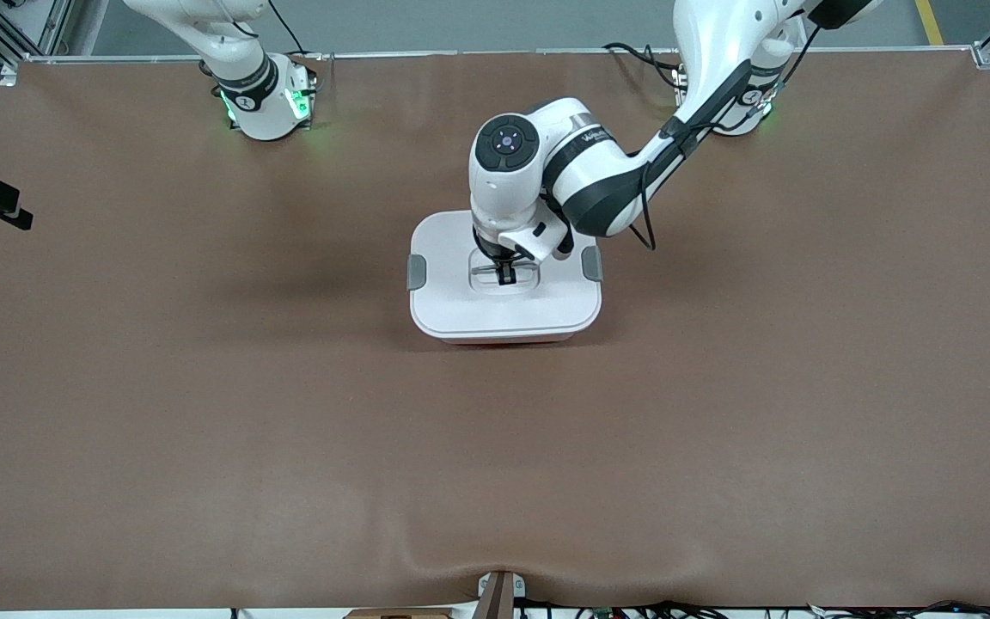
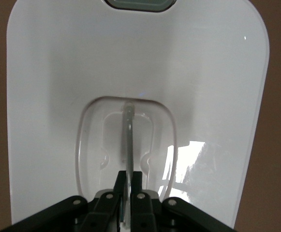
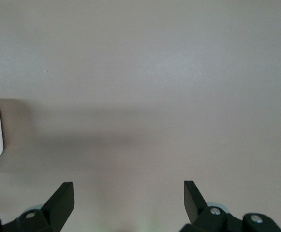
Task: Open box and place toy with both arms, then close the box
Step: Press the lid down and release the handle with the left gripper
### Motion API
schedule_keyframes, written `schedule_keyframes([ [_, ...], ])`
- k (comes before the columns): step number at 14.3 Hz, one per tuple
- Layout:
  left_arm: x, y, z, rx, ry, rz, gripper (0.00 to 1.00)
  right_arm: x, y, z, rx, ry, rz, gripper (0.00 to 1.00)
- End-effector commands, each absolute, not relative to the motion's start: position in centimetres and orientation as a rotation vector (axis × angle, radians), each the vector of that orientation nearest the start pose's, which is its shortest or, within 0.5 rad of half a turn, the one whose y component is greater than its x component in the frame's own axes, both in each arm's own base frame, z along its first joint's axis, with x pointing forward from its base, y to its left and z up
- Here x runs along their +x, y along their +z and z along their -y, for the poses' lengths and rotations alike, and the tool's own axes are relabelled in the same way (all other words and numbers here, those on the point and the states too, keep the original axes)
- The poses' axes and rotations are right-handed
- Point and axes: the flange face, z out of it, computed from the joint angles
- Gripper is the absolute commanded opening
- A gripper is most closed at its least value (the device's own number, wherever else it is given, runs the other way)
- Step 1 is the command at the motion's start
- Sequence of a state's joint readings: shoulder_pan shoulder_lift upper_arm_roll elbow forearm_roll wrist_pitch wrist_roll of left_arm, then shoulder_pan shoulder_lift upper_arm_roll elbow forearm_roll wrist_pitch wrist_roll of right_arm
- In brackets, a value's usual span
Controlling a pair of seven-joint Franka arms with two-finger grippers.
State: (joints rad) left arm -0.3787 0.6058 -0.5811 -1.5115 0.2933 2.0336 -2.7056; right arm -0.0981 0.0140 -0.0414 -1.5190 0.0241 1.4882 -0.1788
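Box (image 1: 505, 288) mid-desk, clips look shut: your left tool (image 1: 506, 273) is clenched on the lid handle (image 2: 128, 140), right tool (image 3: 129, 200) released, waiting; judge clips before lifting straight.

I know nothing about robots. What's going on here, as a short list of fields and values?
box: white-lidded tub at mid-table, lid on
side clips: grey, one at each end of the lid
lid handle: thin bar in the lid's recessed centre
left gripper: down in the recess, shut on the lid handle
right gripper: open, holding nothing, over bare table; that arm waits
toy: not visible in any view
table: brown mat
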Motion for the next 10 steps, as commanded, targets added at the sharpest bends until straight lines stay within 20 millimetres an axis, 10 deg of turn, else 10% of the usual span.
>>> schedule_keyframes([
  [1,48.4,34.6,51.5,2.030,-0.037,-2.353,0.00,55.1,63.2,7.0,-3.088,0.073,0.080,1.00],
  [4,48.9,37.4,50.5,2.003,-0.018,-2.360,1.00,56.0,62.2,4.7,-3.107,0.109,0.154,1.00],
  [10,50.1,44.2,47.2,2.073,0.073,-2.380,1.00,56.0,61.9,5.4,-3.117,0.121,0.147,1.00],
])
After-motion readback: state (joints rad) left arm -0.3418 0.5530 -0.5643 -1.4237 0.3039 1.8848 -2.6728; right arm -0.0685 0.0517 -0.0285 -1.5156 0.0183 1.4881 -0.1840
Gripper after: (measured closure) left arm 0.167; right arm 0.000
